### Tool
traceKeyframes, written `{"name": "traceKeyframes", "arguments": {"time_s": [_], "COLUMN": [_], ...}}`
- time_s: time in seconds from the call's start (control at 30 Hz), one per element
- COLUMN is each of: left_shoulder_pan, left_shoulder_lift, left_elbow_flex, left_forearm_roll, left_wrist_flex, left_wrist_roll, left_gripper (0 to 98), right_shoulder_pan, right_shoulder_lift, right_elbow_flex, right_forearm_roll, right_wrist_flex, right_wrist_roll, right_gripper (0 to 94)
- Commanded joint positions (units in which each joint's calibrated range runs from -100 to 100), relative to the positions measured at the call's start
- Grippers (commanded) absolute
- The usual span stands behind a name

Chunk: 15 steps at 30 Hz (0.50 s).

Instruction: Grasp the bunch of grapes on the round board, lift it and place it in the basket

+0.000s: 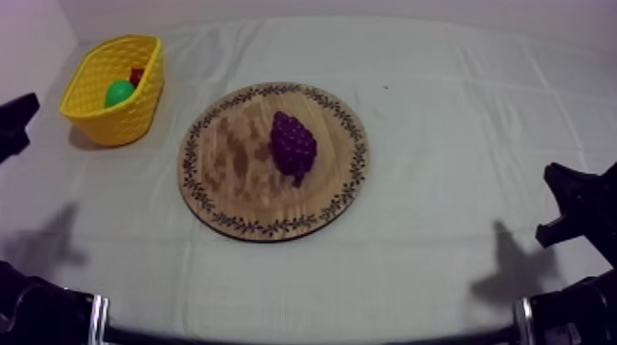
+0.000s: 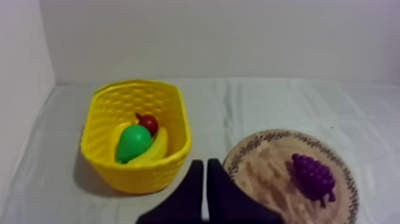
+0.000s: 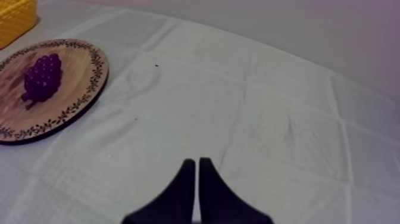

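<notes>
- left hand [image 2: 202, 163]: both black fingers pressed together into a narrow wedge, nothing pinched. It hangs high over the cloth, on the left side of the bench.
- yellow basket [image 1: 138, 112]: upright at the far left of the bench, close to the back left corner.
- inside the basket: green pear [image 1: 118, 92] in the middle, with the banana [image 2: 157, 145] lying against it. The small red fruit [image 1: 137, 75] is behind the pear, at the far side.
- wooden board [image 1: 231, 174]: round with a patterned rim, lying flat mid-bench. It is right of the basket, near it but not touching.
- bunch of grapes [image 1: 294, 147]: purple, lying on the board a little right of its centre, narrow end toward the near rim. Neither hand touches it.
- bench [image 1: 459, 128]: grey-white cloth with fold creases.
- right hand [image 3: 196, 161]: fingers pressed together in a wedge, pinching nothing. It is raised over the cloth, well apart from the board and to its right.
</notes>
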Motion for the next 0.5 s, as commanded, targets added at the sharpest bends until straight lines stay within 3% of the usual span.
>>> {"name": "traceKeyframes", "arguments": {"time_s": [0.0,0.17,0.47], "left_shoulder_pan": [1.4,5.1,11.4], "left_shoulder_lift": [6.0,14.6,29.7], "left_elbow_flex": [-10.2,-22.8,-38.4], "left_forearm_roll": [-0.07,-0.49,-3.63], "left_wrist_flex": [2.6,8.8,15.3], "left_wrist_roll": [0.8,3.3,10.1], "left_gripper": [0.0,0.0,0.0], "right_shoulder_pan": [0.0,0.0,0.0], "right_shoulder_lift": [0.0,0.0,0.0], "right_elbow_flex": [0.0,0.0,0.0], "right_forearm_roll": [0.0,0.0,0.0], "right_wrist_flex": [0.0,0.0,0.0], "right_wrist_roll": [0.0,0.0,0.0], "right_gripper": [0.4,0.4,0.4]}}
